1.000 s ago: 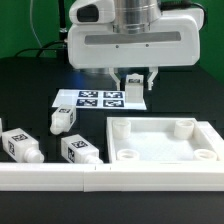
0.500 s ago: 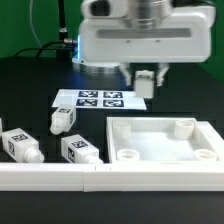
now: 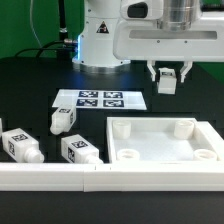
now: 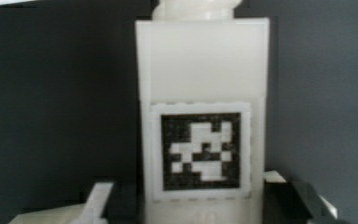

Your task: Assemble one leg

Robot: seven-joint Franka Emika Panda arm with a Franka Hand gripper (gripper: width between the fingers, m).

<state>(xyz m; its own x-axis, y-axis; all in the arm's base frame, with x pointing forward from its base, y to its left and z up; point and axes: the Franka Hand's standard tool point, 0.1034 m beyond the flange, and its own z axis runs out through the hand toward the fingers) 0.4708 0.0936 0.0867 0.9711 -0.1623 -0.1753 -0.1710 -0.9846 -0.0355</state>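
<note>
Lifted leg [image 3: 167, 84], hanging well clear of the table [image 3: 40, 85].
My gripper [image 3: 167, 76] is clamped on it near the tray's [image 3: 200, 128] far rim; whether over or behind it, I cannot tell. In the wrist view its rounded end is cut off and the fingers [image 4: 101, 198] barely show.

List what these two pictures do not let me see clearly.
- Exterior view: the tag on the held small white plastic blocky leg is too small to read.
- Wrist view: the leg's rounded end is cut off by the picture's edge; the large white square tray can't be made out.
</note>
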